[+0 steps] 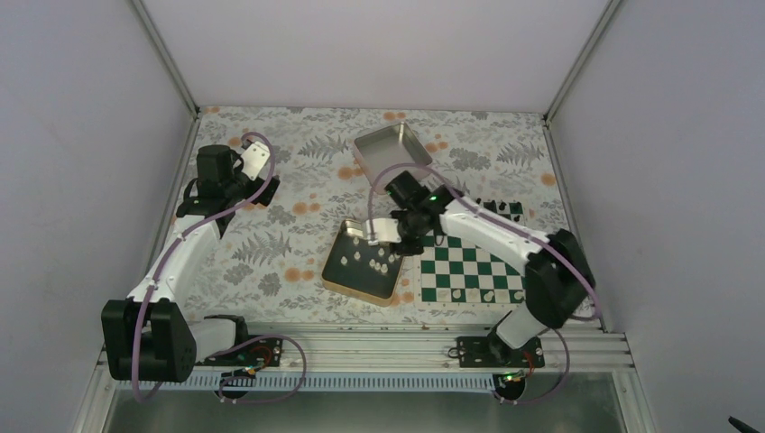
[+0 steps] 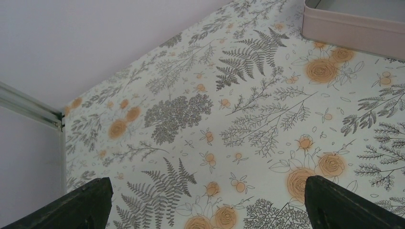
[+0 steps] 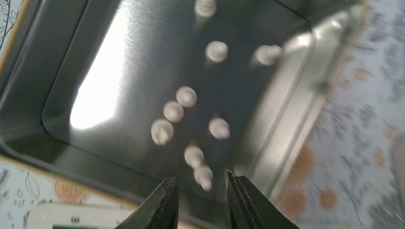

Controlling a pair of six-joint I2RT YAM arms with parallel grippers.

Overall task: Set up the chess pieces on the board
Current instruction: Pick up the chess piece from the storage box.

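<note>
The green and white board (image 1: 473, 268) lies at the right. A few white chess pieces (image 1: 485, 294) stand on its near row. Several more white pieces (image 1: 372, 260) lie in a shallow metal tin (image 1: 336, 268) left of the board. My right gripper (image 1: 384, 234) hovers over that tin's right side. In the right wrist view it (image 3: 201, 176) is open, its tips just above and either side of one white piece (image 3: 204, 176) without touching it, and other pieces (image 3: 186, 96) lie beyond. My left gripper (image 1: 257, 167) is far left, open and empty (image 2: 206, 183).
Small black chessmen (image 1: 502, 208) stand along the board's far edge. An empty square metal tin (image 1: 392, 152) sits at the back centre, also in the left wrist view (image 2: 353, 26). The floral cloth (image 1: 271, 244) covers the table. Enclosure walls stand on three sides.
</note>
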